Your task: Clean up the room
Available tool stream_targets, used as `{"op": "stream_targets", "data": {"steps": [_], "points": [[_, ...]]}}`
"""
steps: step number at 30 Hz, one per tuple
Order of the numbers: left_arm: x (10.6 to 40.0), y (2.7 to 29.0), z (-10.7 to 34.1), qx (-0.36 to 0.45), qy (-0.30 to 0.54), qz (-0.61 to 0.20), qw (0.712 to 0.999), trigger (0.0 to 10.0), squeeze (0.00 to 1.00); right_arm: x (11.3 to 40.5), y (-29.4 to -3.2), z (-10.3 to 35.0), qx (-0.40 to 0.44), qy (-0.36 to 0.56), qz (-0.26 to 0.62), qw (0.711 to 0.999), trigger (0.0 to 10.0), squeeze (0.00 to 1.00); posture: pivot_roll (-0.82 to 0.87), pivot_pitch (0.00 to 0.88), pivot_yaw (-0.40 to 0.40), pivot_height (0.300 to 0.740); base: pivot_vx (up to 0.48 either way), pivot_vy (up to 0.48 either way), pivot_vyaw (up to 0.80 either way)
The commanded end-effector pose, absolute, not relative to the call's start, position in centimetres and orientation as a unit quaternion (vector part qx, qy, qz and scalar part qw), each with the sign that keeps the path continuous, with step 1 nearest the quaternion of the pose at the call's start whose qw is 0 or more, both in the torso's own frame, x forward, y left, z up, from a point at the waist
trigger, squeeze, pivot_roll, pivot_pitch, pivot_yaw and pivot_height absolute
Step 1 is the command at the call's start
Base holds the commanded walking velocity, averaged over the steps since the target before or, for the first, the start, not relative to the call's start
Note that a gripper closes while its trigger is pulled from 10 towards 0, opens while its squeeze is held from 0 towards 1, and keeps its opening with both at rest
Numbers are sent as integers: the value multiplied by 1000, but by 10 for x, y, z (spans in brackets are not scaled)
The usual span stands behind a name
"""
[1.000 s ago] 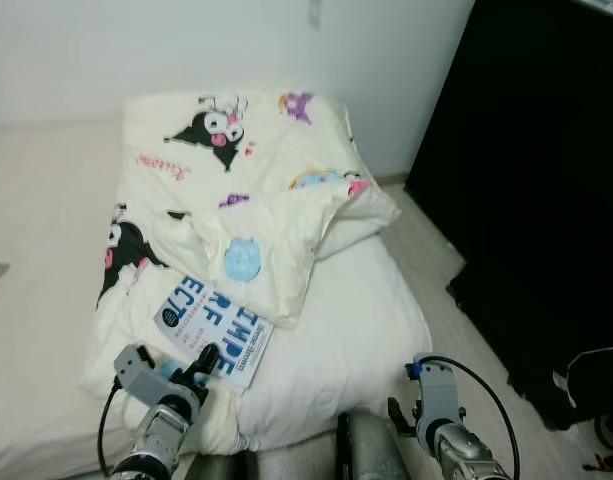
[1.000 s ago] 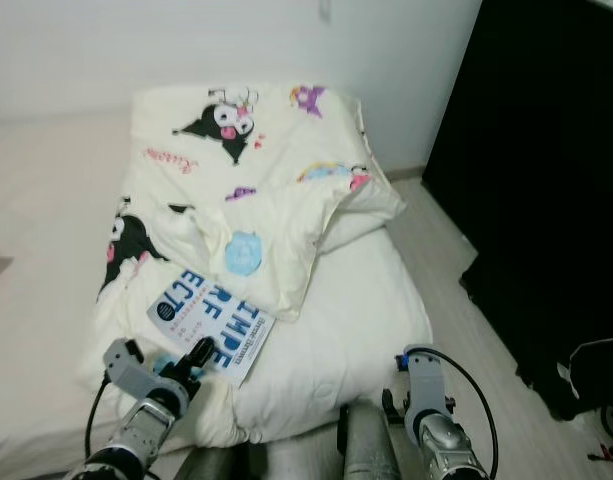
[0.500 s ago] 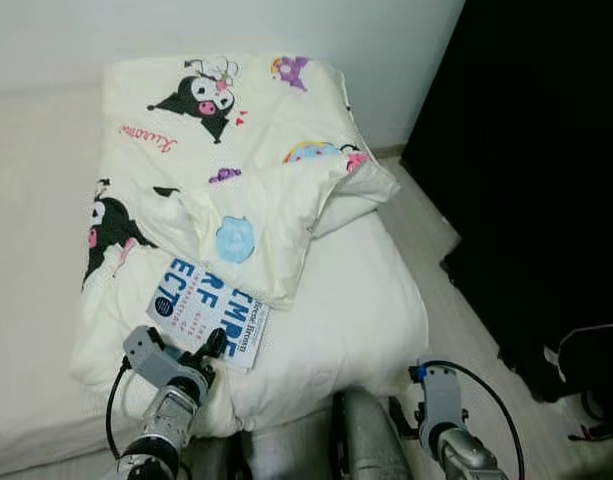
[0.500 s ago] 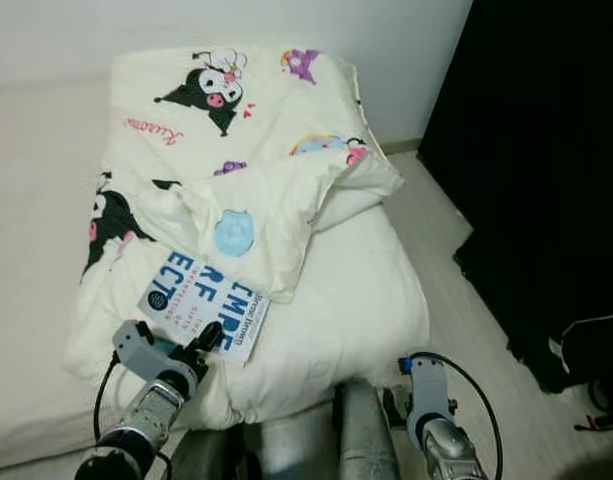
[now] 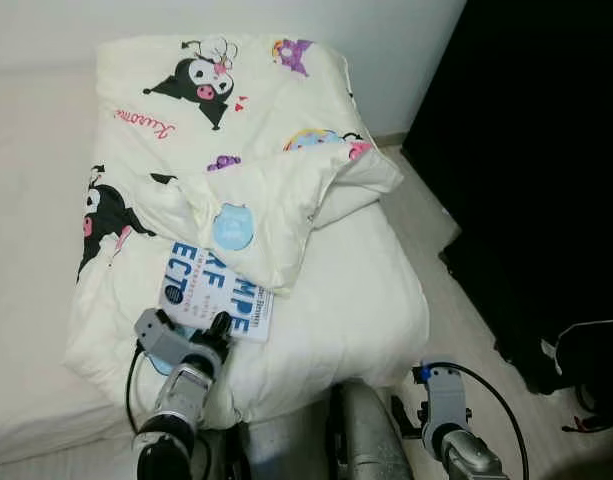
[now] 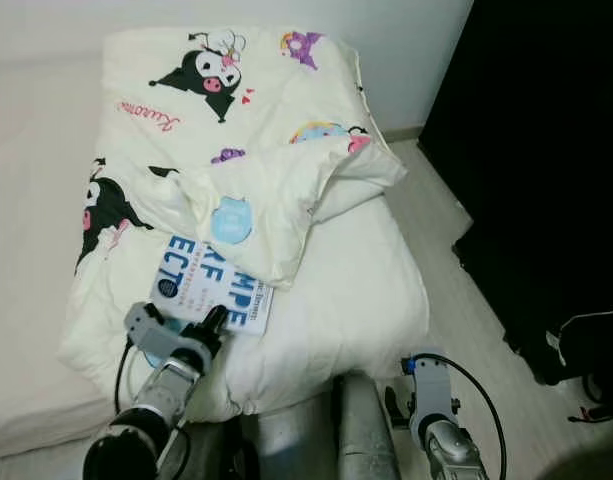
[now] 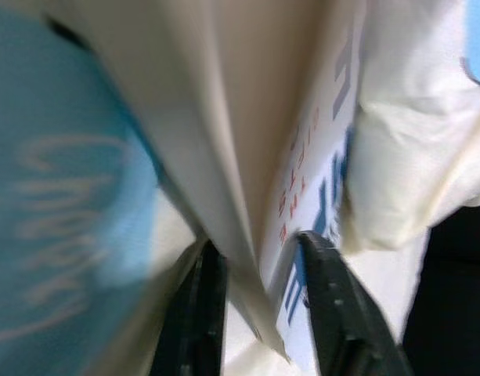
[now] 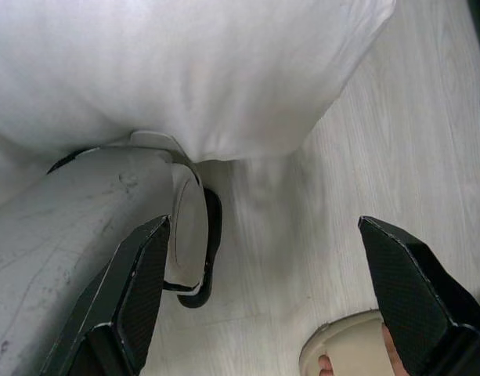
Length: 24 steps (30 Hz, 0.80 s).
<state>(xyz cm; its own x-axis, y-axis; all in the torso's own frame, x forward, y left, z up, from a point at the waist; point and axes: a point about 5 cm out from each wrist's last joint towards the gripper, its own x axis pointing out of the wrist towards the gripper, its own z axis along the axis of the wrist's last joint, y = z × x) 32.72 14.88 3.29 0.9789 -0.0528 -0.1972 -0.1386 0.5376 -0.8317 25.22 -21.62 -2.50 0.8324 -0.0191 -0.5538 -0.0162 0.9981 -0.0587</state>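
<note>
A white book (image 5: pixel 216 285) with big blue letters lies on the cream cartoon-print duvet (image 5: pixel 236 120), partly under a folded-back flap. My left gripper (image 5: pixel 208 335) is at the book's near edge. In the left wrist view its two black fingers (image 7: pixel 326 305) stand close together, with the book's edge (image 7: pixel 314 157) and its cream pages pinched between them. A blurred light-blue patch (image 7: pixel 59 204) lies beside them. My right gripper (image 8: pixel 263 223) hangs low beside the bed, fingers wide apart over the floor.
The bed's bare mattress (image 5: pixel 26 250) runs off to the left. A tall black cabinet (image 5: pixel 546 150) stands at the right, with dark clothing (image 5: pixel 586 350) at its foot. Pale wood floor (image 5: pixel 441 250) lies between. A pale slipper (image 8: pixel 341 356) rests on the floor.
The camera has shifted, so the bed sits differently in frame. My left gripper has reached forward onto the book's near edge. The right arm has sunk lower.
</note>
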Motion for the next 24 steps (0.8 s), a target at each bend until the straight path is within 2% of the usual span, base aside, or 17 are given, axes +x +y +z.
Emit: {"op": "stream_targets", "data": {"steps": [1, 8, 13, 15, 16, 17, 24], "points": [[325, 147, 31, -499, 99, 24, 861, 0, 0, 241, -220, -33, -24, 310, -8, 950, 10000, 0, -282, 410, -44, 635, 0, 0, 0], [340, 161, 53, -533, 37, 5, 845, 0, 0, 245, -220, -30, -26, 308, -9, 951, 10000, 0, -268, 386, -46, 635, 0, 0, 0], [357, 187, 89, -505, -40, -14, 862, 0, 0, 250, -219, -27, -27, 306, -8, 952, 10000, 0, -246, 370, -47, 635, 0, 0, 0], [367, 204, 119, -461, -87, -20, 883, 0, 0, 253, -219, -26, -26, 306, -7, 952, 10000, 0, -219, 356, -44, 635, 0, 0, 0], [367, 204, 119, -461, -87, -20, 883, 0, 0, 253, -219, -26, -26, 306, -7, 952, 10000, 0, -219, 356, -44, 635, 0, 0, 0], [374, 223, 151, -412, -131, -16, 902, 0, 0, 257, -216, -25, -26, 306, -4, 952, 10000, 0, -207, 343, -41, 635, 0, 0, 0], [376, 244, 187, -351, -177, -4, 919, 0, 0, 265, -209, -21, -23, 301, 2, 953, 10000, 0, -187, 312, -31, 635, 0, 0, 0]]}}
